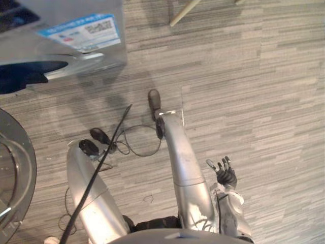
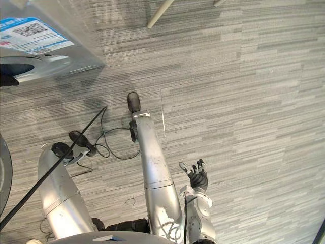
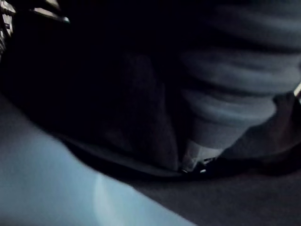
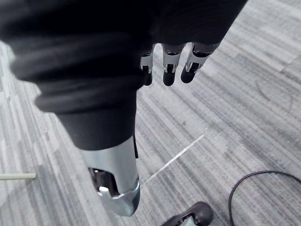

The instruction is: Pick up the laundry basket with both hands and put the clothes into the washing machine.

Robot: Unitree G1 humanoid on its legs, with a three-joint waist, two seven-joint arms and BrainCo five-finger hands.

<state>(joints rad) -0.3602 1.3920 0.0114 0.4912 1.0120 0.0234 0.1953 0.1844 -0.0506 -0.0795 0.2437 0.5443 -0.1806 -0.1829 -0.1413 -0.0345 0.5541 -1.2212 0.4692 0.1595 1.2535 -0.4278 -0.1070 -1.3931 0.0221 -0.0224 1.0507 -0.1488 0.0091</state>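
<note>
The washing machine (image 1: 76,35) stands at the upper left, grey with a blue and white label. Its round opening (image 1: 30,71) has dark blue cloth (image 1: 18,79) inside. The round glass door (image 1: 12,178) hangs open at the left edge. My right hand (image 1: 226,175) hangs low at my right side over the carpet, open and holding nothing; the right wrist view shows its fingers (image 4: 171,70) relaxed above the floor. In the left wrist view, the left hand's ribbed cover (image 3: 235,70) sits in a dark space beside a pale surface (image 3: 56,188).
Grey striped carpet (image 1: 264,101) spreads to the right and ahead. A pale wooden furniture leg (image 1: 183,12) slants in at the top. A thin white line (image 2: 162,112) marks the floor.
</note>
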